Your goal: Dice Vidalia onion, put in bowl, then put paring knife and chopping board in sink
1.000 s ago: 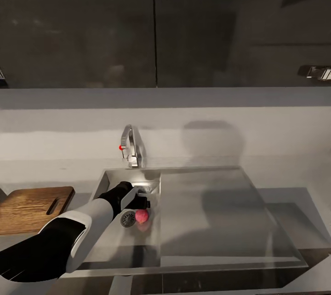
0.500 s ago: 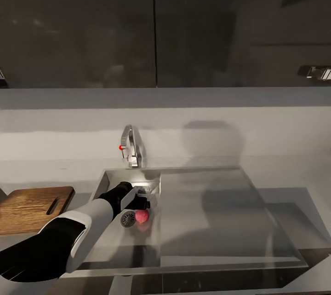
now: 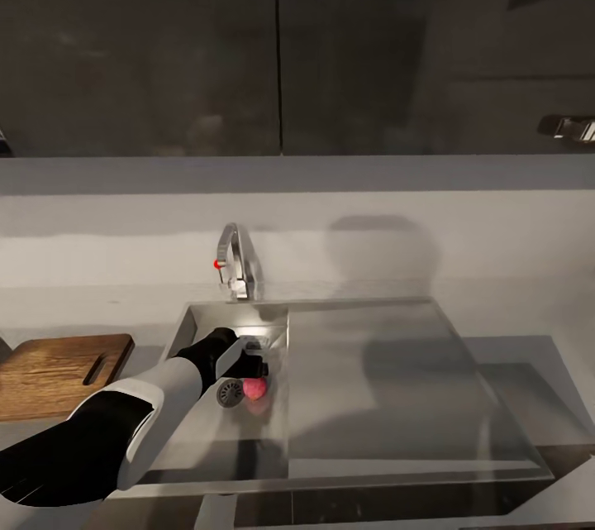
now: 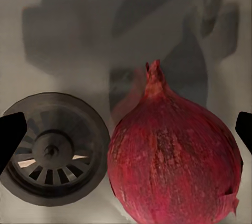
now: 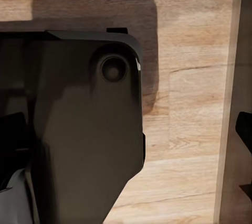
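L claw [image 3: 258, 366] was spread, hovering directly above onion [image 4: 176, 163] beside drain [image 4: 52, 153]; stem pointed away from cam.

The grey glossy table [image 3: 512, 365] runs across the head view below a pale wall. Set into its middle is the steel sink [image 3: 397, 381], basin toward nine o'clock, flat drainboard toward three. The chopping board [image 3: 58, 373] lies flat on the table at nine o'clock of the sink, near its rim, slot handle hole toward the basin.
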Robot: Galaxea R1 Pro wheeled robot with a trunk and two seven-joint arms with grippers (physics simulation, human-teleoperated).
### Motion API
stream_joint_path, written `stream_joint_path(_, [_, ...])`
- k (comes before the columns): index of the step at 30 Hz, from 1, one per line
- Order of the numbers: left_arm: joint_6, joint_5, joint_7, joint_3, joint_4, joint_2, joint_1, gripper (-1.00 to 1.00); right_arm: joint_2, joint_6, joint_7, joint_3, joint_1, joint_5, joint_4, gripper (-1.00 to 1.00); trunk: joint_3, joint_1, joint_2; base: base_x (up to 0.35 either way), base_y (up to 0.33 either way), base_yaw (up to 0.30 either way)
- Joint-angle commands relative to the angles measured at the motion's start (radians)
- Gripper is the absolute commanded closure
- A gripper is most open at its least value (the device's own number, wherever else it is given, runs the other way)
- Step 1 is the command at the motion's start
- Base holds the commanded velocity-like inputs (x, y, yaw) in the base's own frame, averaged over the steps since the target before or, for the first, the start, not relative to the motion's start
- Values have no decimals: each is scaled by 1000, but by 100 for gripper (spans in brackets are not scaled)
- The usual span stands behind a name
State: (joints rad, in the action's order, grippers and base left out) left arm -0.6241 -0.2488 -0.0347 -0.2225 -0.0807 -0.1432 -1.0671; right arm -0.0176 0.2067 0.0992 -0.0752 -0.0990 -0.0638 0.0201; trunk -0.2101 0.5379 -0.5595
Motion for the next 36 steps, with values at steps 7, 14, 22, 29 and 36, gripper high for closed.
stream_joint_path(7, [-5, -10, -4, -8, 1, 0, -1, -100, 1, 4, 2, -8, -1, -7, -1, -100, -9, 0, -2, 0, 0, 0])
stream_joint_path(14, [-5, -10, -4, -9, 2, -1, -1, -100, 0, 4, 2, -8, -1, -7, -2, -100, -16, 0, -2, 0, 0, 0])
stream_joint_path(22, [-5, -10, -4, -10, 13, -2, -1, -100, 1, 4, 2, -8, -1, -7, -1, -100, -25, 0, -2, 0, 0, 0])
stream_joint_path(29, [-5, -10, -4, -11, 17, -4, -1, -100, 0, 4, 3, -8, -1, -7, -1, -100, -29, 0, -2, 0, 0, 0])
stream_joint_path(36, [-5, -10, -4, -11, 23, -4, -1, -100, 0, 4, 3, -8, -1, -7, -1, -100, -29, 0, -2, 0, 0, 0])
